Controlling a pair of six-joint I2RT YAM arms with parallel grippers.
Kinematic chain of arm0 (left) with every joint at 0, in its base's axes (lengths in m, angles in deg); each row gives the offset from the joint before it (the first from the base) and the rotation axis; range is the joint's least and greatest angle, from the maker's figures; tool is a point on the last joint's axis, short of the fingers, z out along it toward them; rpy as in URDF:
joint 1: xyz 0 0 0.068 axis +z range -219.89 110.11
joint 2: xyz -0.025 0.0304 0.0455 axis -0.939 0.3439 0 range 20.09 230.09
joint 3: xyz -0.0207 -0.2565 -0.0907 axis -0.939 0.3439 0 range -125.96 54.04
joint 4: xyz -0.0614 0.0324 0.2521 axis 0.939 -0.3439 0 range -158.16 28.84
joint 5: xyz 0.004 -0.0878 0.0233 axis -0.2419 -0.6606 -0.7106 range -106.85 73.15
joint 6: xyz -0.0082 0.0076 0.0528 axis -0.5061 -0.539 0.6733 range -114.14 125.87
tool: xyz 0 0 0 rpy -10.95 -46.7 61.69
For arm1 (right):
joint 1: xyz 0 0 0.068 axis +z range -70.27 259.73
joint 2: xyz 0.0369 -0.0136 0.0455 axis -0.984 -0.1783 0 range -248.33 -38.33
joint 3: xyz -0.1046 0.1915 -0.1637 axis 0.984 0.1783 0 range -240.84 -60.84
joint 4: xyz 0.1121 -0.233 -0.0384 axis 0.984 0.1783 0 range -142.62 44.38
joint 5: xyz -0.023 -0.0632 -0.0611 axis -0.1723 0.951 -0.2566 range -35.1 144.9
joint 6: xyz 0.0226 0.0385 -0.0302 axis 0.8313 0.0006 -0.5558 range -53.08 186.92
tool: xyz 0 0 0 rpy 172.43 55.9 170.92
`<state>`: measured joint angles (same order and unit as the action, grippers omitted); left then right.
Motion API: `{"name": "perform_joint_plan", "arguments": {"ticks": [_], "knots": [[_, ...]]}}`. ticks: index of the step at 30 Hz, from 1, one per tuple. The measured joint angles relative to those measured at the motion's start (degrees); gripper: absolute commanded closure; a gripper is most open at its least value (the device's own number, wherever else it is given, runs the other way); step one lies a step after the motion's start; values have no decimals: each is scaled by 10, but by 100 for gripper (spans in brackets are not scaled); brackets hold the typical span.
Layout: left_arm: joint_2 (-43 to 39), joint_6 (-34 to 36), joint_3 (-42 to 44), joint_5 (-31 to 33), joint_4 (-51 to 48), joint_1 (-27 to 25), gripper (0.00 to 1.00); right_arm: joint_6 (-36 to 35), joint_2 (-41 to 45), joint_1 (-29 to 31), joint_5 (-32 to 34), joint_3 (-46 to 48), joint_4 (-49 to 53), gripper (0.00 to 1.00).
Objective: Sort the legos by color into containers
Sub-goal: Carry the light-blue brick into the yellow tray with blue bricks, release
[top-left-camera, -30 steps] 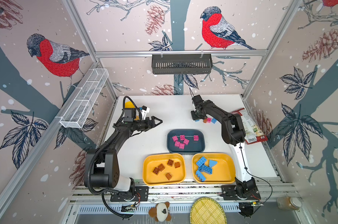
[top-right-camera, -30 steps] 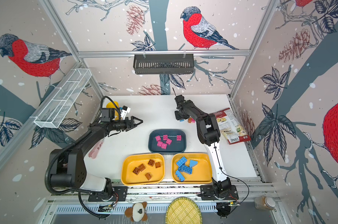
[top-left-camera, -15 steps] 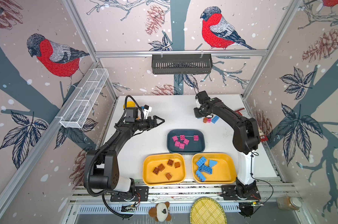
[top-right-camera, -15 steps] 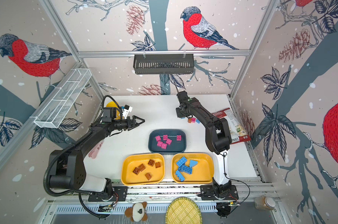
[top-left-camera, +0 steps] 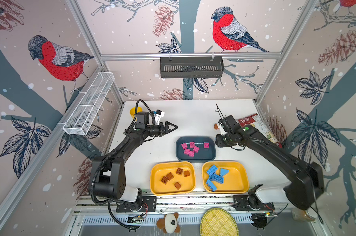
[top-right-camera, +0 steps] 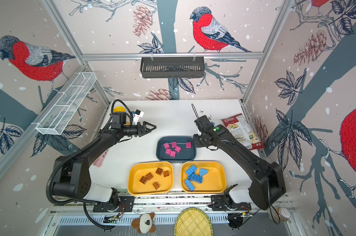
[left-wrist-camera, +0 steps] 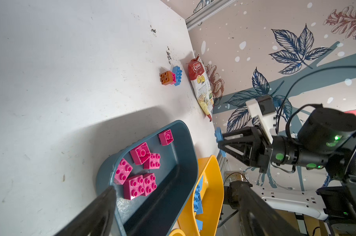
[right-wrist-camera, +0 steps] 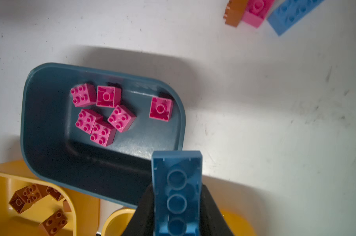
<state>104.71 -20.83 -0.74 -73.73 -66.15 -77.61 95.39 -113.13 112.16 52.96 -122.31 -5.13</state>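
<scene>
Right fingers (right-wrist-camera: 143, 218) are clamped on a blue brick (right-wrist-camera: 176, 194).
Left fingers (left-wrist-camera: 99, 212) are held spread over the bench (left-wrist-camera: 70, 61).

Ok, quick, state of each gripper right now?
Left gripper: open, holding nothing.
Right gripper: shut on a blue brick.

Top views: stereo pair, mounted high at front, looking down + fwd over whole table (top-left-camera: 189, 114) to back wall. Near-identical, slight sideways offset.
L wrist cam: raised well above table, rolled sideways. Faces across teal tray (left-wrist-camera: 183, 155) toward right gripper (left-wrist-camera: 221, 143) + chips bag (left-wrist-camera: 201, 87).
R wrist cam: close, looks down past held blue brick (right-wrist-camera: 176, 173).
Both wrist views share teal tray, loose bricks (left-wrist-camera: 171, 77).
</scene>
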Motion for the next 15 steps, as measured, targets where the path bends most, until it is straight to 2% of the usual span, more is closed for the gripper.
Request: {"name": "perform_joint_plan", "arguments": {"ticks": [4, 11, 12, 15], "knots": [[8, 0, 0, -6, 1, 0, 7, 85, 90, 43, -17, 94, 24, 76], [26, 1, 10, -14, 21, 0, 7, 261, 190, 171, -21, 207, 58, 70], [29, 1, 14, -14, 24, -1, 7, 283, 198, 184, -20, 221, 62, 67], [31, -3, 17, -16, 29, -1, 7, 335, 212, 204, -15, 253, 69, 44]]}}
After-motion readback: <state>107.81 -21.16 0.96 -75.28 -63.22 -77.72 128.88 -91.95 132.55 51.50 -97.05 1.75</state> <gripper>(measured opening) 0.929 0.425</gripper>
